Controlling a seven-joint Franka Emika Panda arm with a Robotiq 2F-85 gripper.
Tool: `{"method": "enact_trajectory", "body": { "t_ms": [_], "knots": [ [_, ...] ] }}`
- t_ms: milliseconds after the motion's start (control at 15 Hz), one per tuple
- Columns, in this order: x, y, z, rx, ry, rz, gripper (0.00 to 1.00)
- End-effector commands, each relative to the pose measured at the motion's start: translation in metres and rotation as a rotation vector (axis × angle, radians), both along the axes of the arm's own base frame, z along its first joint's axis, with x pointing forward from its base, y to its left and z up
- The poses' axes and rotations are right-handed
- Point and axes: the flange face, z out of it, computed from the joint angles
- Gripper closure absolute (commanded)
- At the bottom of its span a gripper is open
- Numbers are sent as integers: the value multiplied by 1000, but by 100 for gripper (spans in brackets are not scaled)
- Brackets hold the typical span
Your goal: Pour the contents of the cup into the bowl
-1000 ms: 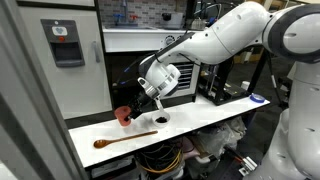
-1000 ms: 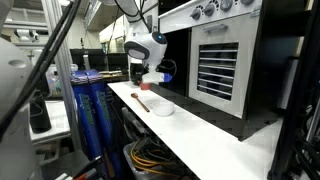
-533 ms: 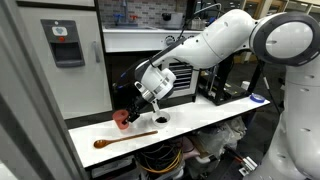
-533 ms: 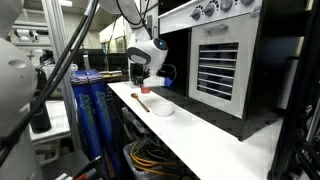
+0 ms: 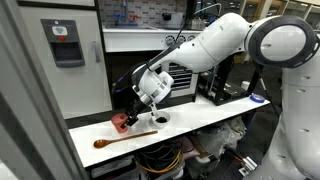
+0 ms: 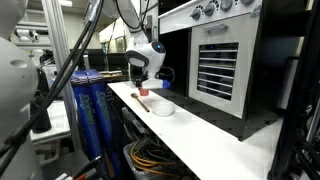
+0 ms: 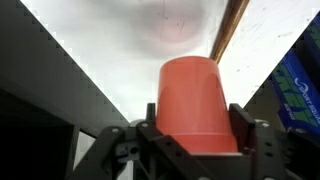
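Fingers [image 7: 246, 128] are pressing on both sides of the red cup [image 7: 195, 85] in the wrist view, so the gripper [image 7: 197, 125] is clamping it, jaws drawn in to the cup's width. The cup is filling the middle of that picture, with the white table [image 7: 110, 60] lying bright beyond it.

In an exterior view the white arm [image 5: 215, 40] is reaching down and across, and the gripper [image 5: 125, 116] is holding the cup [image 5: 120, 122] low at the table [image 5: 200, 118]. Whether its base is touching the surface cannot be told. It seems to be leaning a little, though the picture is too small to be sure.

The bowl [image 5: 161, 119] is sitting on the table just beside the cup, white-rimmed and dark inside. The wooden spoon [image 5: 125, 138] is lying flat in front of both, near the table's front edge.

From the other side, the gripper [image 6: 143, 89] is showing only a sliver of red cup [image 6: 147, 94]. The bowl [image 6: 162, 108] is resting nearer the camera, the wooden spoon [image 6: 140, 101] is lying next to it, and blue containers [image 6: 90, 110] are standing below the table's edge [image 6: 190, 135]. In the wrist view, the spoon [image 7: 232, 30] is running up the right side.
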Motion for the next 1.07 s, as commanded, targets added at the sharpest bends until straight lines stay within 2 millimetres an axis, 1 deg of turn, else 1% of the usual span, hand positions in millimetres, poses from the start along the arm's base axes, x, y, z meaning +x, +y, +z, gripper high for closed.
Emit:
{"method": "enact_trajectory", "body": {
  "t_ms": [0,400,1000],
  "knots": [
    [2,4,-8,-14,-21,-5,53],
    [0,3,-18,-28,-39,-19,53],
    [0,2,-19,12,-107,-50,53]
  ]
}}
